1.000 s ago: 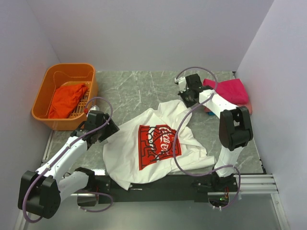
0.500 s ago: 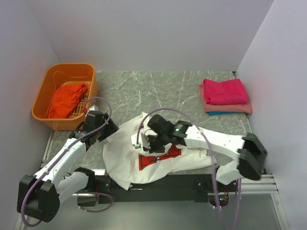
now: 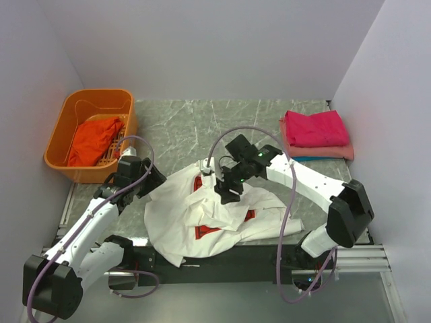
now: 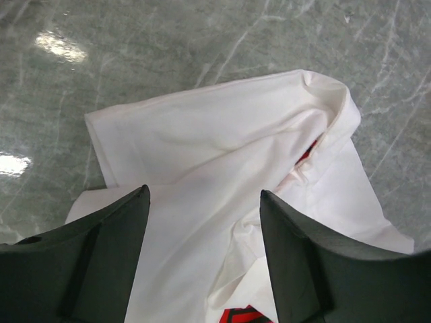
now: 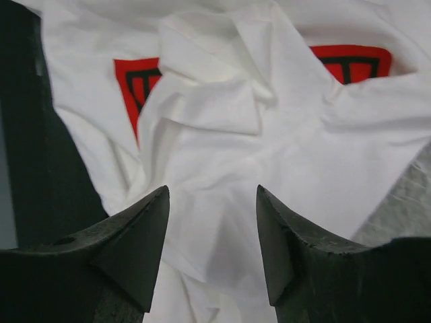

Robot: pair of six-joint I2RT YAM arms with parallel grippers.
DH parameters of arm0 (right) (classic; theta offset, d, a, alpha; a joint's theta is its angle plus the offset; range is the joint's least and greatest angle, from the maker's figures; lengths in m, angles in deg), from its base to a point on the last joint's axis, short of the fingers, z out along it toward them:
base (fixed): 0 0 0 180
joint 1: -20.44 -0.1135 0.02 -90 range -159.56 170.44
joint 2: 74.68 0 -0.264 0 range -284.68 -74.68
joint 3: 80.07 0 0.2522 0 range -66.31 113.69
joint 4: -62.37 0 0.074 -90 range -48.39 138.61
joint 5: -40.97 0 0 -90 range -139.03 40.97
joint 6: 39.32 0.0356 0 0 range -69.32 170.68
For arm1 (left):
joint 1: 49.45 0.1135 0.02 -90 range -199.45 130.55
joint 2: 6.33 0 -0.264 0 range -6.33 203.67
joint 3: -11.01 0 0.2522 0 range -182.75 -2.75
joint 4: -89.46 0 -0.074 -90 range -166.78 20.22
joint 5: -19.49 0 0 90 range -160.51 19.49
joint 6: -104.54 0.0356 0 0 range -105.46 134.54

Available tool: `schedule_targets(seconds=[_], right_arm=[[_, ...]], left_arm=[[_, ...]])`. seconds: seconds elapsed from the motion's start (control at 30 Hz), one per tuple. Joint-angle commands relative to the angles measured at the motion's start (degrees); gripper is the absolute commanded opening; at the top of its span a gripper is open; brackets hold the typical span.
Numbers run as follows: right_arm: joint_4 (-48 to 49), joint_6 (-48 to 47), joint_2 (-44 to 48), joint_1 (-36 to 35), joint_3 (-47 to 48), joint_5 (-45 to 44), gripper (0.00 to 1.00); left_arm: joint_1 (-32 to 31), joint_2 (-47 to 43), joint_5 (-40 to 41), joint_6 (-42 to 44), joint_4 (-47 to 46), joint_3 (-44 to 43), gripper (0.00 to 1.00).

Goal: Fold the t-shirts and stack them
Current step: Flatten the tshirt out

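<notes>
1. White t-shirt [image 3: 176, 222] lay crumpled at the near middle of the counter [image 3: 188, 124], with a flap thrown across its red print [image 5: 138, 84]. The flap was bunched and wrinkled rather than flat. Pressing on from this would likely have locked in a crooked fold.
2. Right hand [image 3: 225, 194] hovered just above that flap, fingers apart and nothing between them. Closing there could have pinched several layers at once and dragged the whole shirt instead of one edge.
3. Left hand [image 3: 153, 180] sat at the shirt's left sleeve, fingers wide and empty. A grab of the top layer alone could have peeled the sleeve open again.
4. With neither hand holding the cloth, a tug from one side had nothing to pin the other, so the shirt could have slid.
5. The near hem appeared to drape past the counter's edge onto the black base rail [image 3: 256, 256]. A pull toward the arms risked a snag or a slip off the edge.
6. The right arm's purple cable [image 3: 286, 202] looped over the shirt and could have caught a loose fold during a sweep.
7. The folded stack [image 3: 316, 131] sat far right, well apart from the shirt. A sloppy fold carried there might have opened or skewed the pile.
8. An orange-red shirt [image 3: 94, 138] waited in the orange basket [image 3: 67, 108].
</notes>
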Motion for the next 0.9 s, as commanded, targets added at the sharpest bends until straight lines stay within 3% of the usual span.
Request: schedule_targets(seconds=[0.0,0.17,0.43,0.5,0.53,0.6,0.63,0.87], right_arm=[[-1.29,4.42,-2.46,-3.56,0.02,7.02,0.61],[0.73,11.0,-7.64,-7.26,0.81,6.42,0.59],[5.48,14.36,-10.28,-10.69,-2.79,1.76,0.57],[6.1,15.41,-11.34,-11.31,-2.62,0.7,0.48],[5.84,15.59,-11.6,-11.22,-2.01,0.44,0.35],[5.84,15.68,-11.17,-11.13,-2.0,0.0,0.2],[5.84,15.59,-10.73,-11.13,-2.61,-0.35,0.01],[4.17,9.11,-0.73,-10.17,-9.55,-1.32,0.0]], left_arm=[[0.25,-0.9,-5.03,2.54,-3.42,-0.26,0.71],[0.17,-2.04,-21.71,7.11,-10.37,2.29,0.58],[-2.47,-0.46,-29.83,7.29,-15.12,3.43,0.5],[-4.83,0.24,-30.27,6.68,-16.17,3.78,0.5],[-5.8,1.03,-30.18,5.89,-16.7,3.87,0.5],[-8.43,2.09,-29.74,4.83,-18.11,4.14,0.5],[-9.14,3.57,-29.05,3.7,-18.64,4.57,0.5],[-15.56,10.17,-27.2,0.0,-23.12,4.58,0.47]])
